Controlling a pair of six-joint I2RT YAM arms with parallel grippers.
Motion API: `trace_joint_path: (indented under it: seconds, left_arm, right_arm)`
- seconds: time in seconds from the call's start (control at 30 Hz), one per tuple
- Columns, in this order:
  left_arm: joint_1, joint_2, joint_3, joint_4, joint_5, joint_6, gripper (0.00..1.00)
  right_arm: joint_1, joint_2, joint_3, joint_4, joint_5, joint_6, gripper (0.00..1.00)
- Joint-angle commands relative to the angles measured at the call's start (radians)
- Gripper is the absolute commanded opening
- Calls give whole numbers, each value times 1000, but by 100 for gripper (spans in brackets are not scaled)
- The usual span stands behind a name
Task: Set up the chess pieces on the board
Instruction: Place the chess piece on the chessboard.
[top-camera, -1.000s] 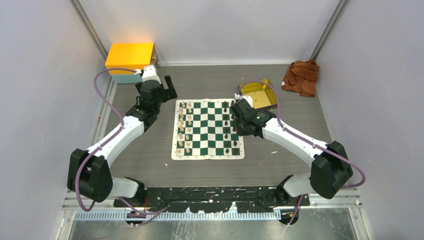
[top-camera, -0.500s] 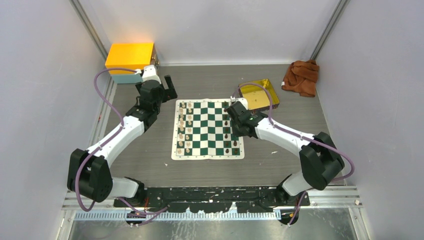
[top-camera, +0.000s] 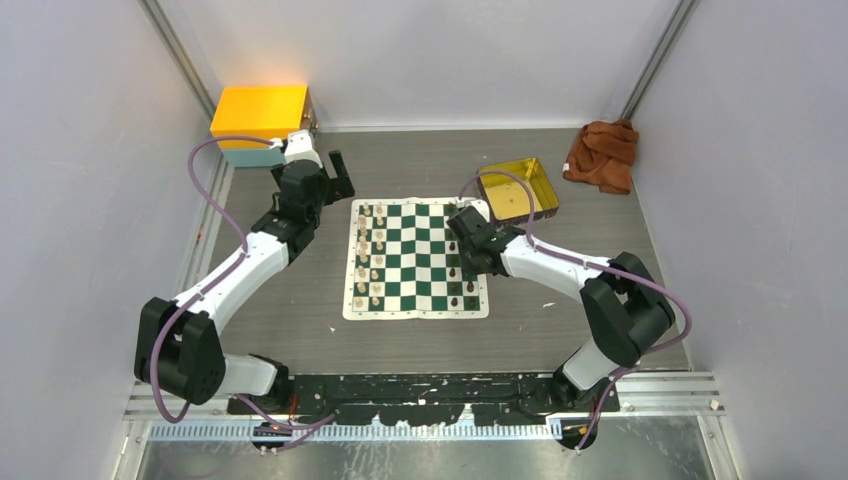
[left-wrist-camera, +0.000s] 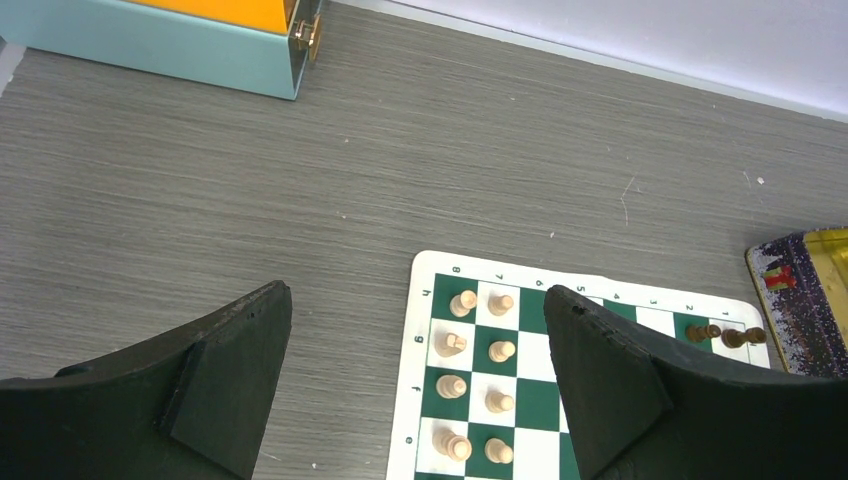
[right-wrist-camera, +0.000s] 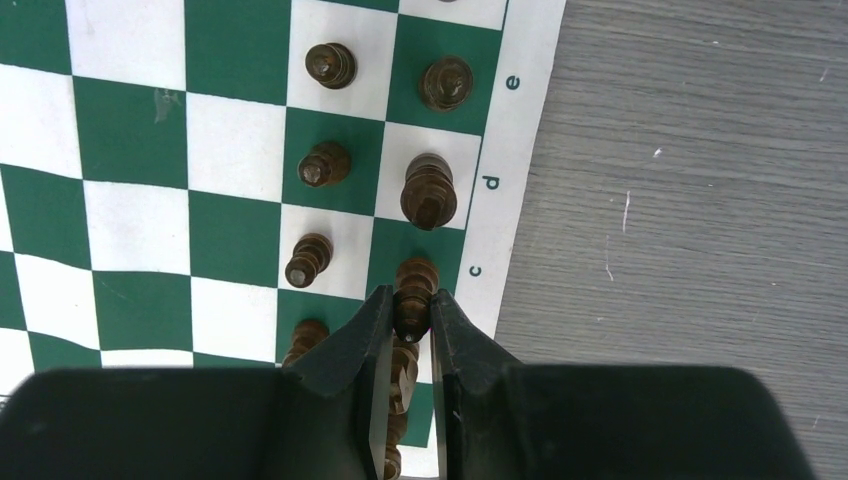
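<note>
The green-and-white board lies mid-table. Cream chess pieces fill its two left columns, and dark chess pieces stand along its right side. My right gripper is over the board's right edge. In the right wrist view this gripper is shut on a dark piece above the green square by the letter c. Whether the piece touches the board I cannot tell. More dark pieces stand beyond it. My left gripper hangs open past the board's far left corner. Nothing sits between that gripper's fingers.
A gold tray sits beyond the board's far right corner. An orange box on a teal base stands at the back left. A brown cloth lies at the back right. Grey walls close in both sides.
The right arm has swung left, bringing its gripper further over the board's right columns and uncovering the gold tray. The left arm has not moved.
</note>
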Motion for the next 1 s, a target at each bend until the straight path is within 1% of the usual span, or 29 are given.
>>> trace_joint_path:
  seconds: [0.0, 0.4, 0.47, 0.6, 0.7, 0.97]
  left_arm:
    - [-5, -5, 5, 63, -8, 14, 96]
    - [-4, 1, 8, 63, -5, 18, 96]
    - [-5, 2, 6, 63, -5, 18, 96]
    - [-5, 1, 4, 64, -4, 16, 96]
    - [-5, 1, 5, 63, -3, 16, 96]
    - [-3, 4, 5, 63, 0, 16, 97]
  right_arm:
    - [4, 5, -2, 57, 4, -1, 1]
    - [5, 26, -12, 74, -6, 3, 1]
    - [5, 25, -14, 76, -8, 4, 3]
    - [4, 30, -14, 77, -9, 3, 9]
    - [5, 33, -14, 74, -10, 3, 17]
    - [4, 34, -14, 67, -14, 1, 31]
